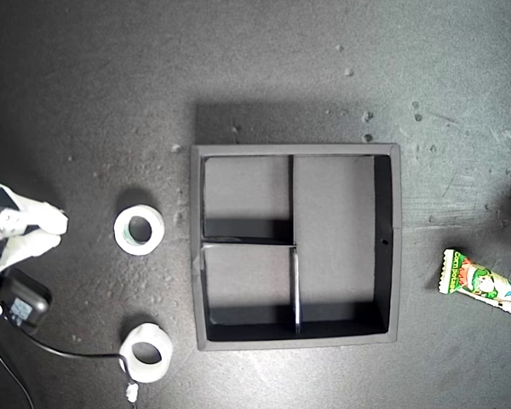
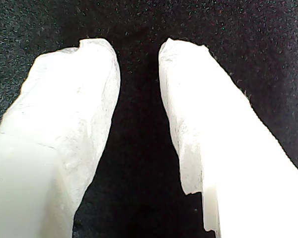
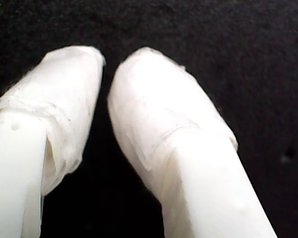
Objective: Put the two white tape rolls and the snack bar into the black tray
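On the exterior view's left you have two white tape rolls, one (image 1: 139, 230) above the other (image 1: 146, 353), both on the dark surface (image 1: 85, 85). One black tray (image 1: 296, 245) sits mid-view, its three compartments bare. One snack bar (image 1: 485, 284) lies at the right. My first end effector (image 2: 139, 47) stands apart over bare surface, holding nothing; my second end effector (image 3: 109, 62) is nearly closed, gripping nothing.

The snack bar (image 1: 485, 285) ran off the exterior view's right edge. An arm (image 1: 17, 234) at that view's left edge was cropped; which arm it was could not be told.
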Tool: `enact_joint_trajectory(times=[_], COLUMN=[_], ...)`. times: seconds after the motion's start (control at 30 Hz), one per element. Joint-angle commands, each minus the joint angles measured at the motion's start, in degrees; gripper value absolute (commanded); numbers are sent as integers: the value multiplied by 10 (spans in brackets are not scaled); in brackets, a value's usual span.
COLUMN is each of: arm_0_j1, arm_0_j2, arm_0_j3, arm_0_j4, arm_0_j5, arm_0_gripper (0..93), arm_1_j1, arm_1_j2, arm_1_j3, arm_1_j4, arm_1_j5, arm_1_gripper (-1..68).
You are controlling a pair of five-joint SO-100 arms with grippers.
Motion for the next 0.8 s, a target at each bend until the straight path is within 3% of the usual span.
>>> enact_joint_trajectory(times=[0.0,0.47,0.53,0.6,0.77], arm_0_j1=[-12,-4,5,19,25], arm_0_j2=[26,26,26,26,26], arm_0_j3=[33,33,33,33,33], arm_0_j4=[22,20,4,-26,-47], arm_0_j5=[-45,-55,-91,-76,-94], arm_0_gripper=[2,1,1,1,0], arm_1_j1=[16,11,24,50,69], arm_1_j2=[4,4,4,4,4], arm_1_j3=[7,7,7,7,7], arm_1_j4=[1,1,1,-5,-146], arm_1_j5=[-4,-4,-4,-4,-174], arm_1_gripper=[5,-1,-1,-1,-2])
